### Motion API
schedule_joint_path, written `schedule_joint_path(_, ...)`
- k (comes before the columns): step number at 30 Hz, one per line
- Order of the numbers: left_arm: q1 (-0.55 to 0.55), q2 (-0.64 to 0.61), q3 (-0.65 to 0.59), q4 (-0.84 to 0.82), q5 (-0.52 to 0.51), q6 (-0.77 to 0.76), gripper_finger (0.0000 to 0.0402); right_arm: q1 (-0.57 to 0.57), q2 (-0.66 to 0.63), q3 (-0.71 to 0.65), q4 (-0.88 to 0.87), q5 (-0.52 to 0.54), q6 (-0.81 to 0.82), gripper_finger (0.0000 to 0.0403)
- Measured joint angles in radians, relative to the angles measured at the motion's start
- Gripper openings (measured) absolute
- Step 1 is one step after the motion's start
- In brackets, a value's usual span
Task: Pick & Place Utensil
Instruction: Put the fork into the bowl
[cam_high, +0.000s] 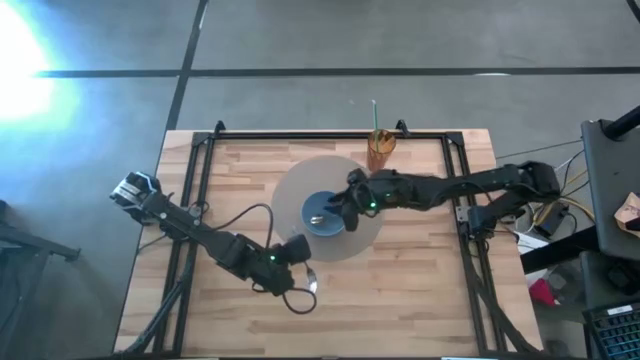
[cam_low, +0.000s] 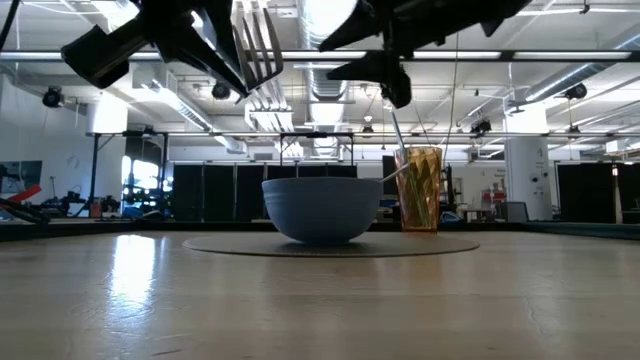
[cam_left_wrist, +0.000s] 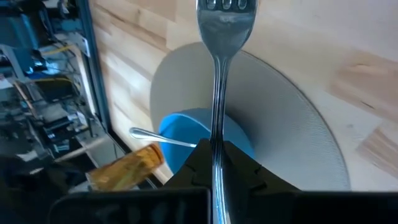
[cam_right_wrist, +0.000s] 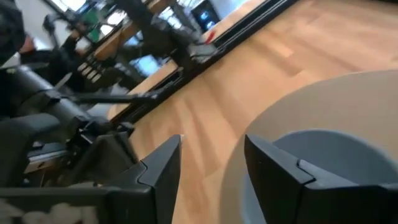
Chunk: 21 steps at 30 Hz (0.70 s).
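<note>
Above the wood table (cam_high: 420, 290), the left gripper (cam_high: 300, 262) clamps a fork (cam_left_wrist: 217, 93) by its handle, clear for carrying, while the right gripper (cam_high: 345, 205) hangs empty and spread over the blue bowl (cam_high: 325, 215).

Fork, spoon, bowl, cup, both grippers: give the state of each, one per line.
fork: held off the table, clamped at its handle
spoon: resting in the bowl, released
bowl: upright on the round mat
cup: upright, holding a straw
left gripper: shut on the fork
right gripper: open, empty, above the bowl
</note>
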Motion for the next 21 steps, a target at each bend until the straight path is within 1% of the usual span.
schedule_joint_path(6,0.0,0.0,0.0,0.018,0.0,0.019,0.0012,0.027,0.124,0.109,-0.046,-0.11,-0.032,0.0173)
schedule_joint_path(11,0.0,0.0,0.0,0.035,-0.001,0.052,0.0014,0.043,0.213,0.196,-0.121,-0.116,-0.049,0.0178)
schedule_joint_path(13,-0.001,0.0,0.0,0.042,-0.021,0.057,0.0014,0.044,0.241,0.234,-0.159,-0.134,-0.076,0.018)
schedule_joint_path(15,-0.001,0.0,0.0,0.045,-0.04,0.057,0.0013,0.044,0.256,0.26,-0.206,-0.161,-0.096,0.018)
schedule_joint_path(21,-0.001,0.0,0.0,0.05,-0.045,0.093,0.0015,0.049,0.27,0.28,-0.206,-0.167,-0.099,0.0178)
